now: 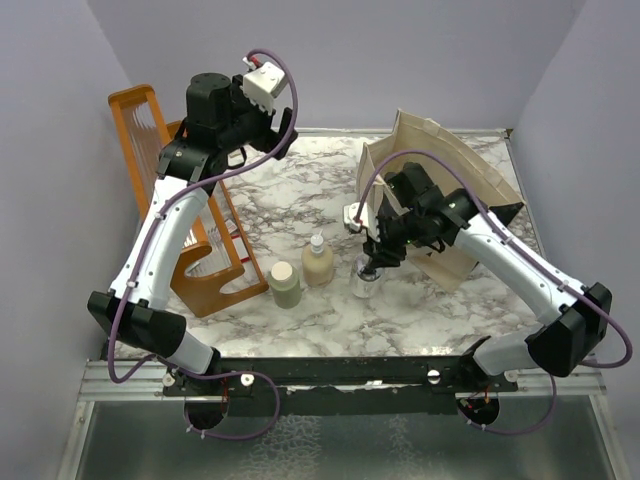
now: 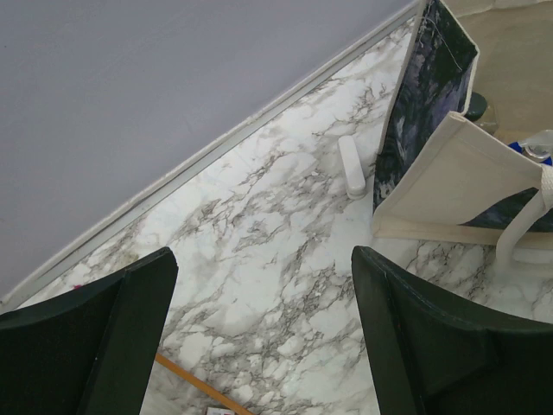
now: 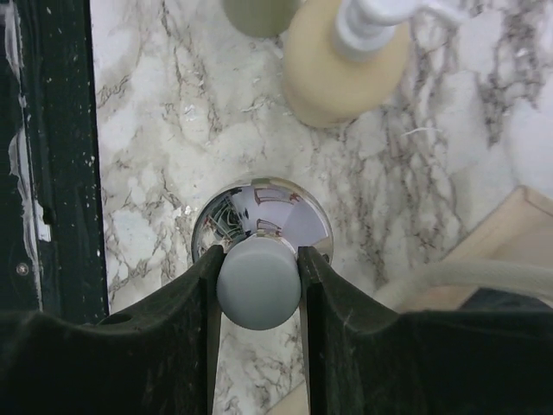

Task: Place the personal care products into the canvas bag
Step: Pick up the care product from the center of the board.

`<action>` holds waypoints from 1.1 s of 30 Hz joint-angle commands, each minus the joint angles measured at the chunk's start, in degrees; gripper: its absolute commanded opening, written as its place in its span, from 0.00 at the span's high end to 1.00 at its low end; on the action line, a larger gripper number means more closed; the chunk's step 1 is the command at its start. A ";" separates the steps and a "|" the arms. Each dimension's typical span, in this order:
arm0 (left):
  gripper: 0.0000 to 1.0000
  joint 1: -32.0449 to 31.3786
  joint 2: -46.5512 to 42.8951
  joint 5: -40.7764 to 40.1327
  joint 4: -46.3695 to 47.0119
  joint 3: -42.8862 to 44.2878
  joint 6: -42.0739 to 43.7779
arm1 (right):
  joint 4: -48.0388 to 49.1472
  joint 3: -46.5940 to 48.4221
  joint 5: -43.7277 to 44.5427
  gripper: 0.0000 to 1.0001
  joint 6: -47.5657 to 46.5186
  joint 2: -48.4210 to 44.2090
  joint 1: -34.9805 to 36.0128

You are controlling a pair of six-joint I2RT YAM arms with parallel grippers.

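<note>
My right gripper is shut on the grey cap of the squat silvery bottle, which stands on the marble table just left of the canvas bag. In the right wrist view the fingers clamp the cap above the mirrored body. The beige pump bottle and the olive-grey bottle with cream cap stand to its left; both show in the right wrist view. My left gripper is open and empty, held high at the back left. The bag's dark panel faces it.
The orange wooden rack stands at the left under my left arm. A small white piece lies on the table by the bag. Something with a blue cap shows inside the bag. Purple walls close the back and sides.
</note>
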 commanded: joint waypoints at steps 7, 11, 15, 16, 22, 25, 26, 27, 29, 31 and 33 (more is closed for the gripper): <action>0.15 0.29 0.49 3.44 2.56 -1.72 0.89 | -6.55 20.62 -10.34 0.99 0.17 -3.70 -4.70; 0.15 0.25 0.36 3.77 2.88 -1.97 0.45 | -9.20 29.98 -11.29 0.99 1.97 -2.02 -5.81; 0.15 0.24 0.17 4.70 3.36 -3.32 -0.49 | -10.58 40.04 -10.59 0.99 4.98 0.40 -6.78; 0.15 0.20 0.17 5.08 3.49 -3.70 -0.70 | -10.79 42.58 -10.17 0.99 5.69 0.94 -7.06; 0.15 0.22 -0.51 6.77 4.36 -6.58 -0.97 | -8.91 51.26 -7.68 0.99 11.11 2.19 -11.85; 0.15 0.16 -0.54 8.00 4.61 -7.48 -0.99 | -6.77 52.63 -6.67 0.99 14.35 1.90 -14.92; 0.15 0.16 -0.45 8.58 4.73 -7.68 -1.06 | -6.15 52.90 -6.22 0.99 15.35 1.65 -16.04; 0.15 0.09 -0.39 8.92 4.87 -7.88 -1.14 | -5.62 53.05 -5.71 0.99 16.23 1.45 -17.23; 0.16 -0.09 -0.01 9.51 5.02 -8.21 -1.25 | -4.52 53.33 -4.44 0.99 17.77 0.85 -19.36; 0.16 -0.38 0.15 10.22 5.19 -8.56 -1.35 | -3.54 52.82 -2.90 0.99 18.97 0.06 -21.41; 0.16 -0.79 0.29 11.31 5.44 -9.11 -1.49 | -2.61 51.65 0.03 0.99 19.87 -0.62 -22.94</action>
